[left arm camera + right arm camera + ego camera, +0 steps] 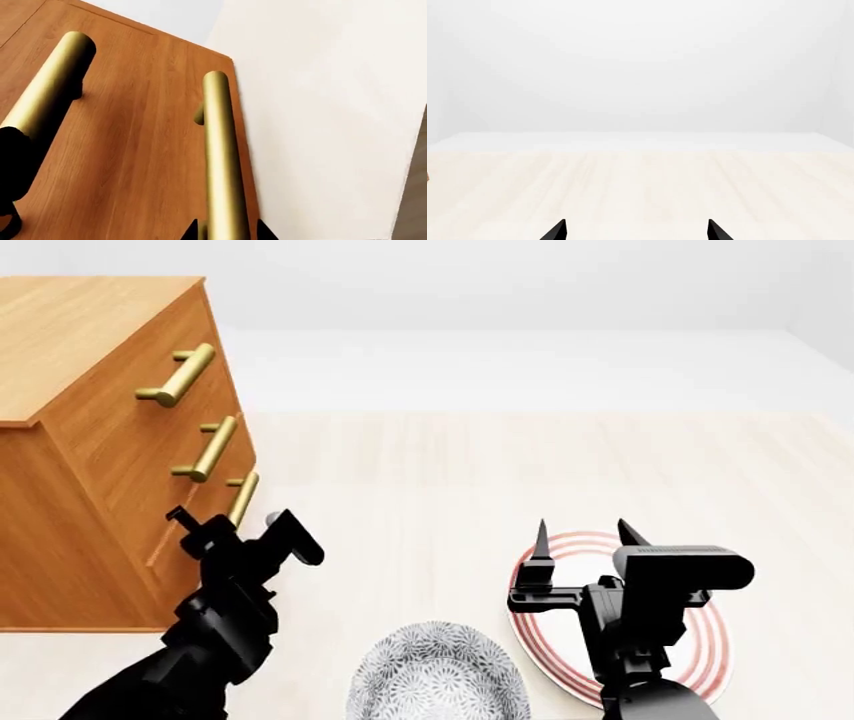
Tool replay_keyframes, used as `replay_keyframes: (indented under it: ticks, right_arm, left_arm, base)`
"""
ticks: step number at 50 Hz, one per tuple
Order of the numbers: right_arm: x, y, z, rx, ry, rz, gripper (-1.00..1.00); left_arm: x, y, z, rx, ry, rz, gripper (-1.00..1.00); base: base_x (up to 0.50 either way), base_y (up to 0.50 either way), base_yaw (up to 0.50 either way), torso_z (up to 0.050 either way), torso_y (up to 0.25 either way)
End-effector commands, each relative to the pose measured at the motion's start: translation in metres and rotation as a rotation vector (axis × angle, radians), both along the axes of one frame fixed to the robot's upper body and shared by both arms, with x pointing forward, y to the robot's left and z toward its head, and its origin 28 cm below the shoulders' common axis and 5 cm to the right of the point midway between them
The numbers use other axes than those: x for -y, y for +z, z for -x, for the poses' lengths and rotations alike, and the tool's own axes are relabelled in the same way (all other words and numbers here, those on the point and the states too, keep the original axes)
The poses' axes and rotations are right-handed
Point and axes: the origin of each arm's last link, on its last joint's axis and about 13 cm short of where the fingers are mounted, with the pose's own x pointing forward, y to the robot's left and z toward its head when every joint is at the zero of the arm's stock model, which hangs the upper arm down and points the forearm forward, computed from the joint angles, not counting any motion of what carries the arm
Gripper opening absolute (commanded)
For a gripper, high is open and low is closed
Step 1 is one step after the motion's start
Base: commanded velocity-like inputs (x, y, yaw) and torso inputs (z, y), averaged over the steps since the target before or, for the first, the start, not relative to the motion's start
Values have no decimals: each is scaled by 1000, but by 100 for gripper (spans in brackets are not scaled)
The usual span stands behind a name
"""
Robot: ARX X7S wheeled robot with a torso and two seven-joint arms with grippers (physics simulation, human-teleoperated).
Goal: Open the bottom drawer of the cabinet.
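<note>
The cabinet (80, 440) is an orange-brown wooden chest at the left with three stacked drawers. Each drawer has a brass bar handle. The bottom drawer (153, 170) is closed, flush with the cabinet front. Its handle (244, 495) is the lowest one. My left gripper (234, 520) is open at this handle. In the left wrist view the bar (223, 150) runs between the two fingertips of the left gripper (227, 231), with a small gap on each side. My right gripper (583, 532) is open and empty, and it also shows in the right wrist view (636, 230).
A white plate with red rings (707, 650) lies under my right gripper. A grey patterned bowl (434, 675) sits in front between the arms. The middle drawer's handle (47, 90) lies beside the held-around bar. The pale wooden surface (441, 480) stretches ahead.
</note>
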Motion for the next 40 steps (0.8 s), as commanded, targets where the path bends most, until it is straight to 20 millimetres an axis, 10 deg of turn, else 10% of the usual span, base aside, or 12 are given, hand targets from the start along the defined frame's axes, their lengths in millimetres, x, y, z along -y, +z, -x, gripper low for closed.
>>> replay_keyframes:
  ticks: [1,40]
  right_arm:
    - [0,0,0,1,1,-3,100]
    - [4,-2,0,-4,-2,-17,100]
  left_arm:
    - [55,9,-5,-14,-211,43,-100]
    - [105,15,-2,-25,-341,135,-100]
  base:
    - [0,0,-3,0,0]
    - [4,0,-5,-1,0]
